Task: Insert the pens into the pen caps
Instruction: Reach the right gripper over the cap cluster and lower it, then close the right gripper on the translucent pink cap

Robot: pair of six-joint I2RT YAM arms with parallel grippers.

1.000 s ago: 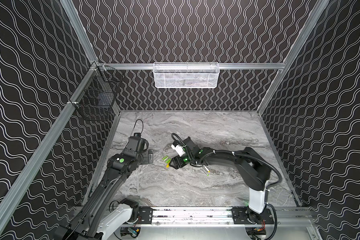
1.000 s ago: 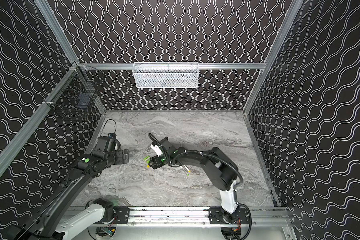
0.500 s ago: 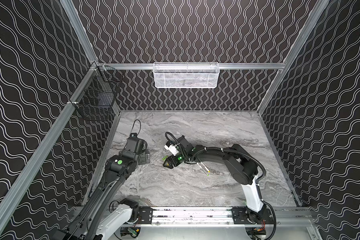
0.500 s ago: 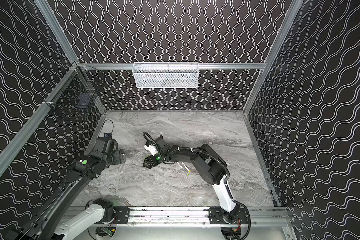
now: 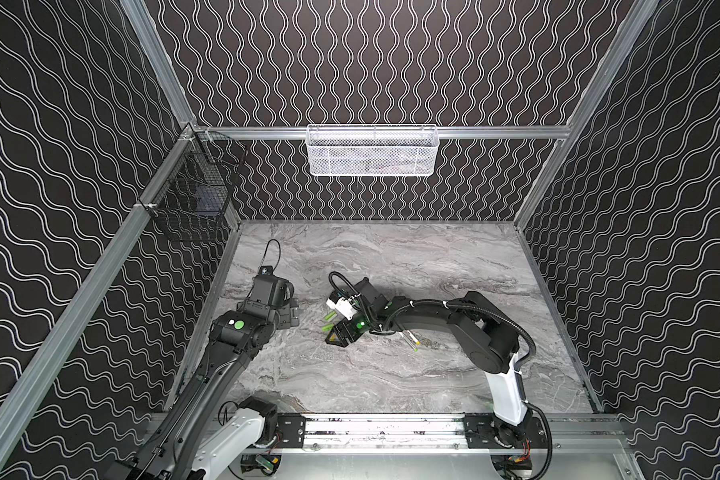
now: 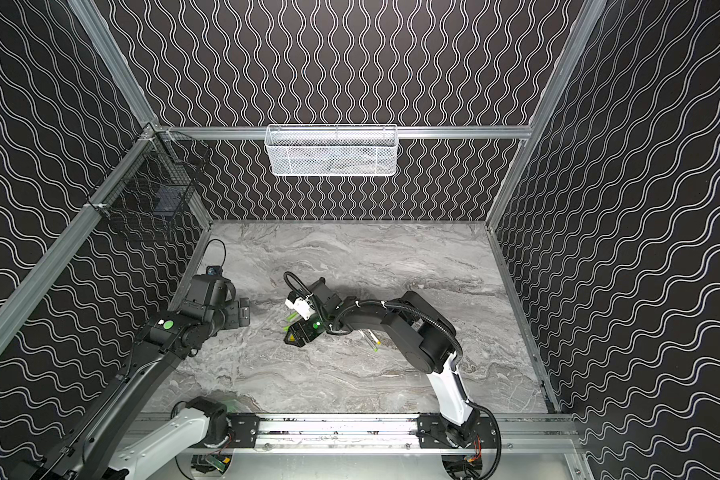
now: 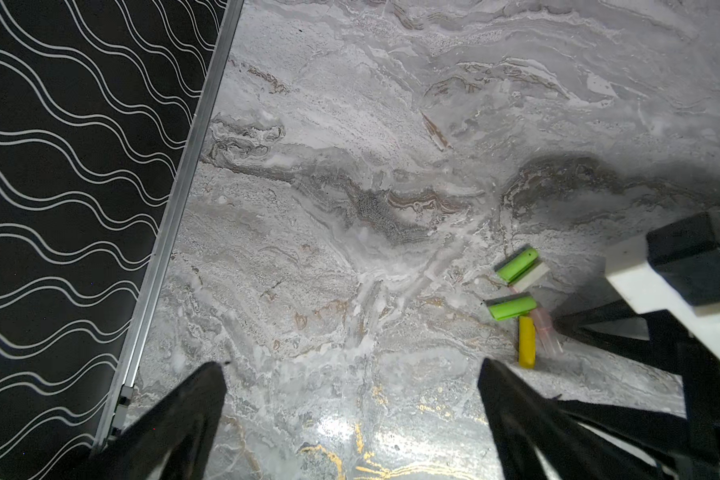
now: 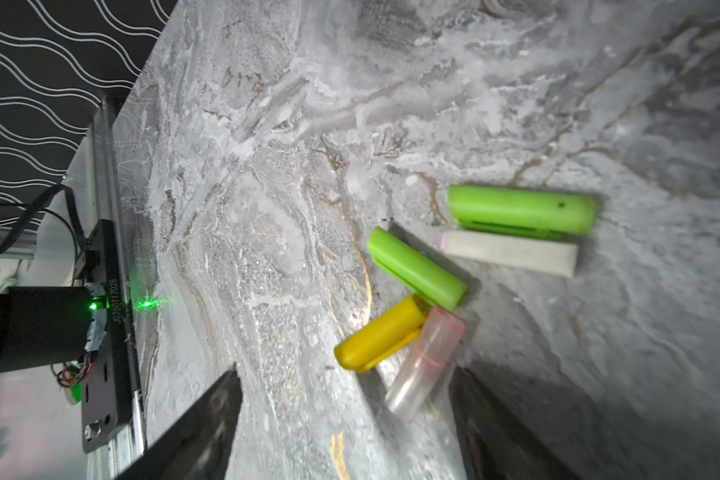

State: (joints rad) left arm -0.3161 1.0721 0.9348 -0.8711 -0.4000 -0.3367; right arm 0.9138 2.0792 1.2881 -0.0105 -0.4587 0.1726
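Several pen caps lie in a loose cluster on the marble table [image 5: 391, 257]. In the right wrist view they are two lime green caps [image 8: 520, 210] [image 8: 416, 268], a yellow cap [image 8: 381, 334] and a pale pink cap [image 8: 427, 361]. My right gripper [image 8: 344, 372] hovers open just over them, with the pink cap's end lying between its fingers, close to one finger [image 8: 487, 415]. In both top views this gripper [image 5: 336, 336] [image 6: 295, 337] sits beside the green caps [image 5: 329, 318]. White-barrelled pens [image 5: 410, 341] [image 6: 373, 341] lie partly under the right arm. My left gripper [image 7: 352, 370] [image 5: 294, 318] is open and empty, left of the caps.
A short white stubby piece [image 8: 510, 253] lies against the far green cap. A white mesh basket [image 5: 371, 151] hangs on the back wall and a black wire basket [image 5: 192, 203] on the left wall. The left wall rail [image 7: 175, 216] runs close to my left gripper.
The right arm has swung left and brought its gripper over the cap cluster. The left arm has hardly moved. Both grippers stay open.
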